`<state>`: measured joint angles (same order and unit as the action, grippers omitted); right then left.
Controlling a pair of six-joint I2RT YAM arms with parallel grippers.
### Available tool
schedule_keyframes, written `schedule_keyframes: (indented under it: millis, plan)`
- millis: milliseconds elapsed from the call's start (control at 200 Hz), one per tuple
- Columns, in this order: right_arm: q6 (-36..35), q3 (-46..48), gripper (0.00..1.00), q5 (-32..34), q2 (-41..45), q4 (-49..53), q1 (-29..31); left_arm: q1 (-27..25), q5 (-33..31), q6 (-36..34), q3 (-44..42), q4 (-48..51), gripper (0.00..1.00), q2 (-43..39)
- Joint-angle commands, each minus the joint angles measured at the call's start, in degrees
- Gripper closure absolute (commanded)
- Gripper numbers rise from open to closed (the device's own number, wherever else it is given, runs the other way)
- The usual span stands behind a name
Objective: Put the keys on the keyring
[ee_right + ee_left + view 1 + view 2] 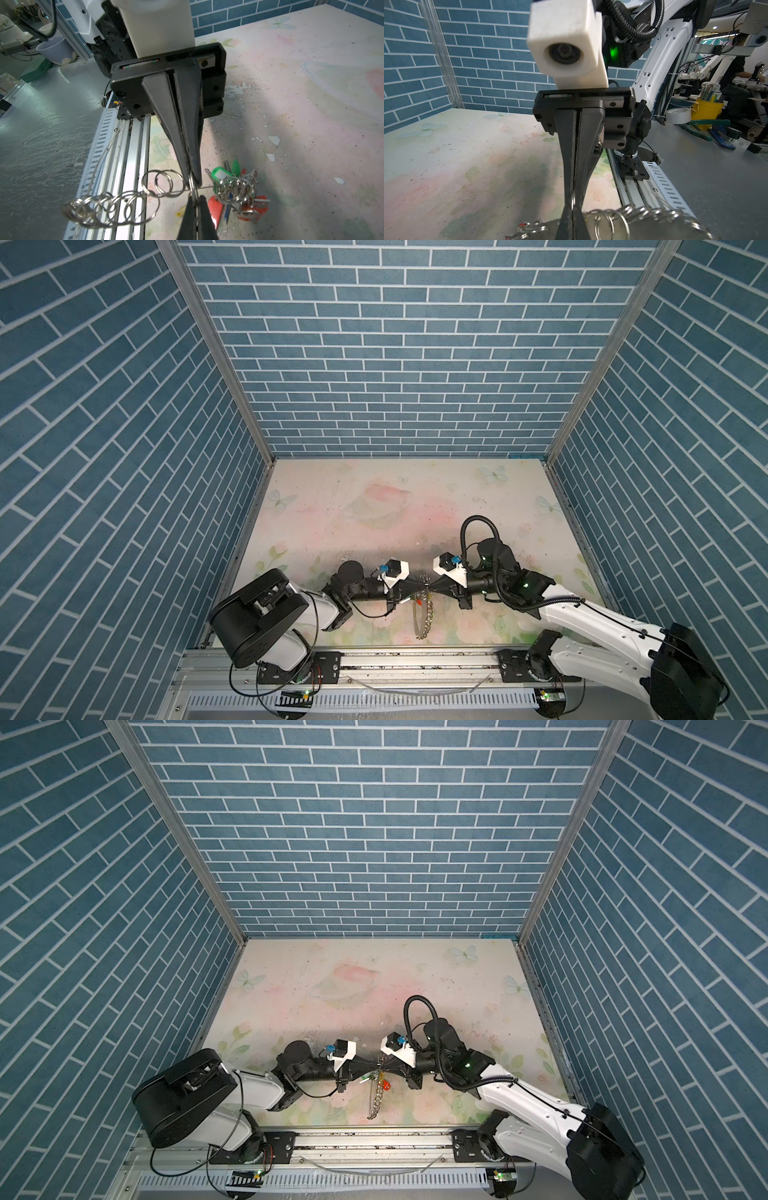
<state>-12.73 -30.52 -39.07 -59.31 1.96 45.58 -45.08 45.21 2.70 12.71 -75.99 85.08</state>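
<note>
Near the table's front edge my left gripper (420,585) and right gripper (430,585) meet tip to tip. Each is shut on the same small silver ring (193,187) from opposite sides. That ring belongs to the keyring (422,620), which hangs edge-on below them, its dark plate (645,228) rimmed with several wire rings (108,207). In the right wrist view my right gripper (195,198) faces the left gripper (194,179). Of the keys, a sliver of yellow tag (181,212) shows beside my right finger; keys with green, red and blue tags show plainly.
A bunch of keys with green, red and blue tags (234,187) hangs on the keyring's rings over the floral table (395,510). The metal rail (415,659) runs along the front edge. Blue brick walls close in three sides.
</note>
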Motion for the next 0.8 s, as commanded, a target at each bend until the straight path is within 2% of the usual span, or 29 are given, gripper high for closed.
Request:
schedule_keyframes:
  millis: [0, 110, 235, 385, 795]
  plan:
    - [-3.9, -6.4, 1.0, 2.6, -0.8, 8.6, 0.7, -0.1, -1.7, -3.4, 1.9, 6.9, 0.91, -2.6]
    - [-7.1, -10.7, 1.0, 7.1, -2.6, 16.9, 2.2, -0.1, -4.0, -6.9, 2.9, 16.3, 0.81, -6.2]
    - [-9.7, -15.2, 1.0, 10.4, -5.3, 22.9, 3.2, -0.2, -4.6, -9.6, 4.3, 23.6, 0.79, -8.3]
    - [-12.2, -18.9, 1.0, 13.2, -8.3, 27.0, 4.7, -0.1, -3.9, -9.0, 4.0, 22.2, 0.79, -8.6]
    - [-13.1, -20.6, 1.0, 13.0, -10.5, 25.4, 6.4, -0.2, 0.1, -6.9, 5.0, 20.6, 0.85, -6.2]
